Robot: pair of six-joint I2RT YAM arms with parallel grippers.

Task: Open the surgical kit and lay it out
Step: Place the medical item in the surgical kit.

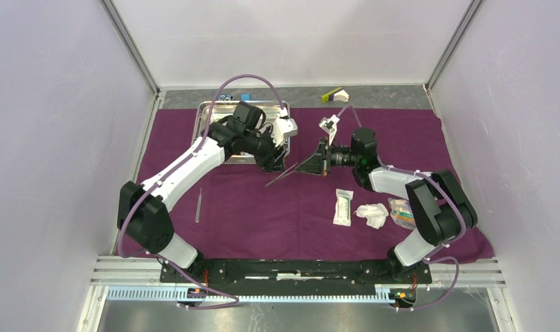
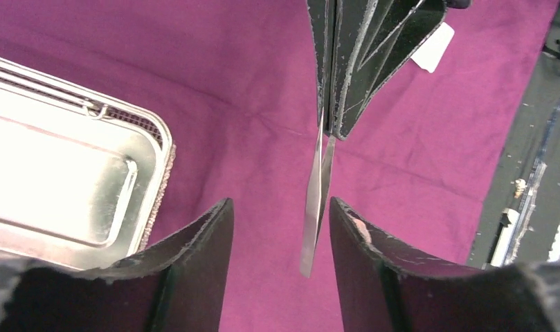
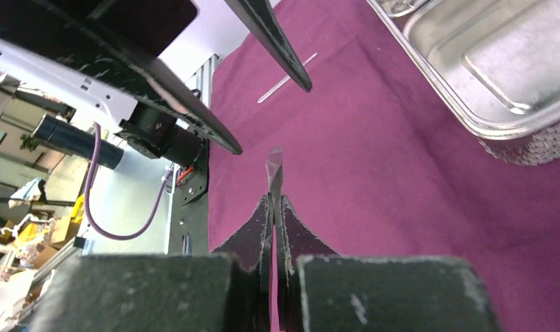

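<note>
Tweezers [image 2: 317,200] between parted left tool [image 2: 280,202] fingers, over purple cloth [image 2: 249,104]

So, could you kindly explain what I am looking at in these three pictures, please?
These are two robot arms, left and right, bolted side by side. The wide picture looks down from above; the other two come from cameras on each wrist. A purple cloth carries a steel tray, a white packet, gauze, a small clear packet and a loose slim metal tool. The right gripper is shut on tweezers; the left gripper stands open around their free end.
</note>
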